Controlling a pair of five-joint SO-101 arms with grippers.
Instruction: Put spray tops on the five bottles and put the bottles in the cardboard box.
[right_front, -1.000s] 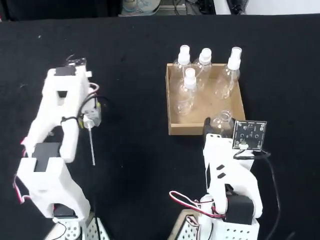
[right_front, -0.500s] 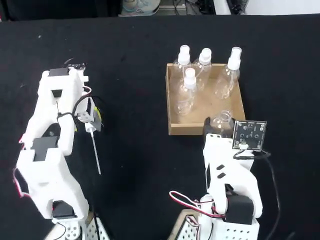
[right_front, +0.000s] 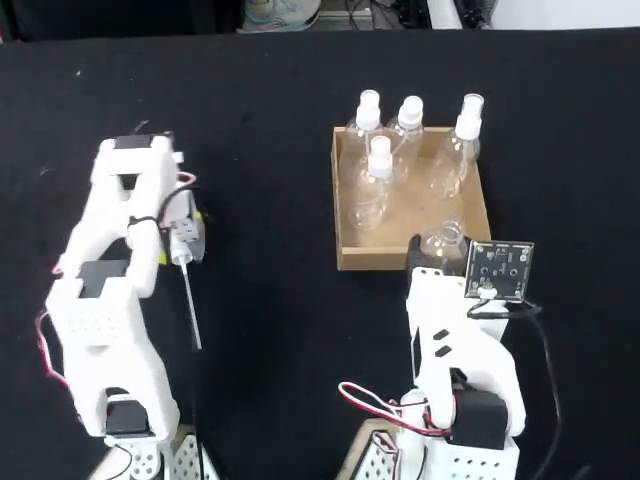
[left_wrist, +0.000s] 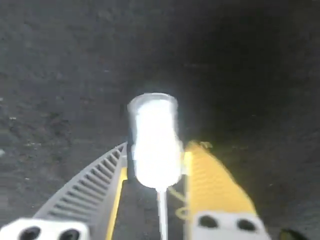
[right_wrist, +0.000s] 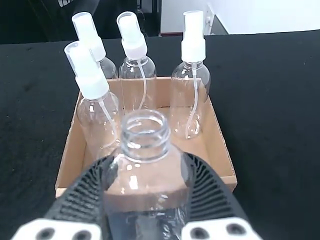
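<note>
Over black table (right_front: 280, 90), left end effector (left_wrist: 157, 147) clamps spray top (left_wrist: 152, 132); right end effector (right_wrist: 149, 162), bottle (right_wrist: 145, 137).

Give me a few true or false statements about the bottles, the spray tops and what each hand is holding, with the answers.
1. Four capped bottles stand in the cardboard box. True.
2. The right hand is empty. False: it is shut on an open bottle.
3. The left hand grips a spray top whose tube trails out from it. True.
4. The bottle in the right hand has a spray top on. False: its neck is bare.
5. The spray top in the left hand is over the cardboard box. False: it is over the black table, well apart from the box.
</note>
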